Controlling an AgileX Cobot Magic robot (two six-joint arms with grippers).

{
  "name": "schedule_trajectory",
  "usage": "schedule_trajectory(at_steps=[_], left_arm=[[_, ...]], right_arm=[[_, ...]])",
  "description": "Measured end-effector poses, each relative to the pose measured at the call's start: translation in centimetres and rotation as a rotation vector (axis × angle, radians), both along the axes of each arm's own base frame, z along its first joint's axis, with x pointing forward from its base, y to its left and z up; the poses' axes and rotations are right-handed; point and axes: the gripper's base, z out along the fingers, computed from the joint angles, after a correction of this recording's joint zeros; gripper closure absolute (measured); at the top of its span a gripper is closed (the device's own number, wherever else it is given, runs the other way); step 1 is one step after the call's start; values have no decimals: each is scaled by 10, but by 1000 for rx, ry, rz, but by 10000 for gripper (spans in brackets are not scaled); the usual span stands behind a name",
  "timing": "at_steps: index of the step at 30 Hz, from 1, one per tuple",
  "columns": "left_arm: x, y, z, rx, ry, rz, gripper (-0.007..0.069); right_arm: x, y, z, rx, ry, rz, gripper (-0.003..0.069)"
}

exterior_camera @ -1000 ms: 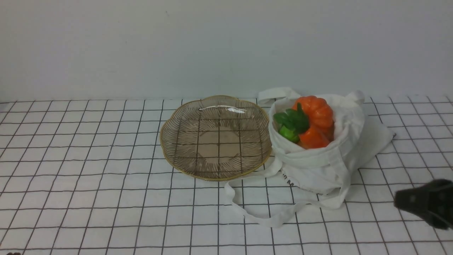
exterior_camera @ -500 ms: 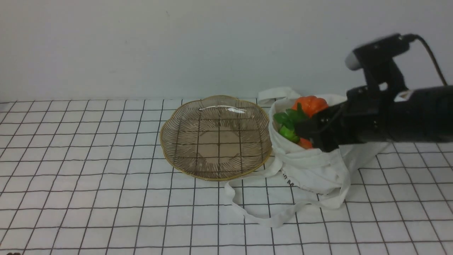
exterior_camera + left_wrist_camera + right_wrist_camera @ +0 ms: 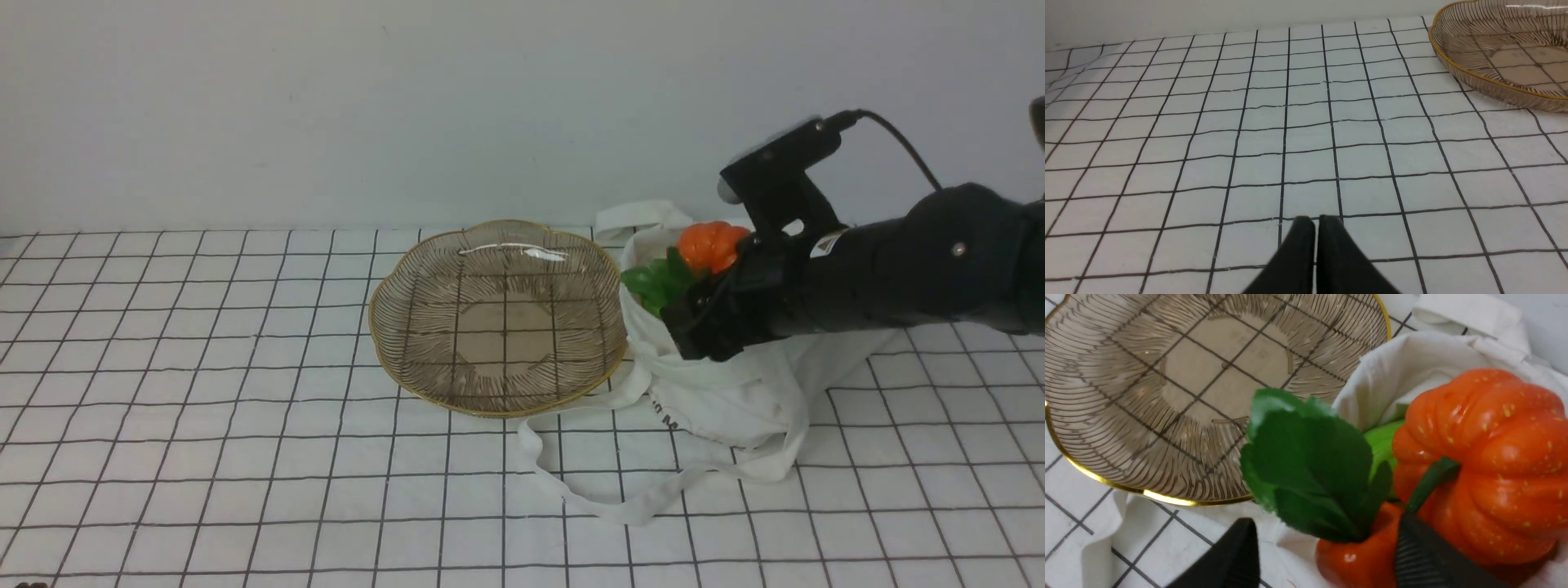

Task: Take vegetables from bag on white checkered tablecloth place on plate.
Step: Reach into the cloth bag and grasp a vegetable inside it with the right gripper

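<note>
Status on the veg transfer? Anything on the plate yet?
Done: nothing; the plate is empty. In hand: the right gripper is at the mouth of the bag, jaws open either side of the carrot, not yet closed on it. Remaining: carrot, pumpkin and green piece all sit in the bag and need moving. The left gripper is shut over the tablecloth.

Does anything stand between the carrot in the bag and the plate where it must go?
Only the cloth edge of the bag, over which the carrot must be lifted. The plate lies beside the bag, with nothing in it.
</note>
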Motion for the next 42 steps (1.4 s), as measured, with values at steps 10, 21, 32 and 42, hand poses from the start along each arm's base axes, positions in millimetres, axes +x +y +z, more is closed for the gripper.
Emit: schedule_trajectory(at_steps=[10,21,32,42], left_arm=[[0,0,0,0,0,0,632],[0,0,0,0,0,0,632],[0,0,0,0,0,0,632],[0,0,0,0,0,0,632]], right_arm=[[0,-1,10,14,-52,-15,671],[-5,-4,29,34,-111,-20,673],[-12,-3,38,144,-63,-62,456],[-5,-1,32,208,-46,-127,83]])
